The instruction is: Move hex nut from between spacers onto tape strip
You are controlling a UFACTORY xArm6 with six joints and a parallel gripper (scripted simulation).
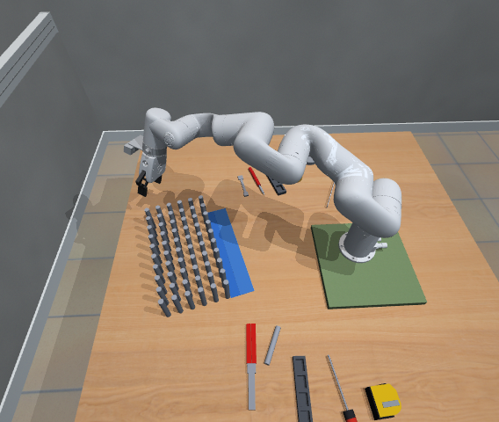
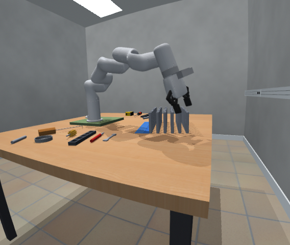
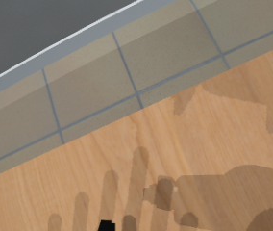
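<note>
My gripper is open and empty. It hangs above the table's far left corner, just beyond the far end of the spacers, and its fingertips barely show at the bottom of the wrist view. The grey upright spacers stand in a dense grid. The blue tape strip lies along their right side. The hex nut is hidden among the spacers. The hook pick's orange-brown handle lies at the far side of the table; in the top view only its thin shaft shows beside the arm.
A wrench, a red screwdriver and a black tray lie under the arm. The green base mat is at the right. Several tools and a yellow tape measure lie at the front. The table edge is close on the gripper's left.
</note>
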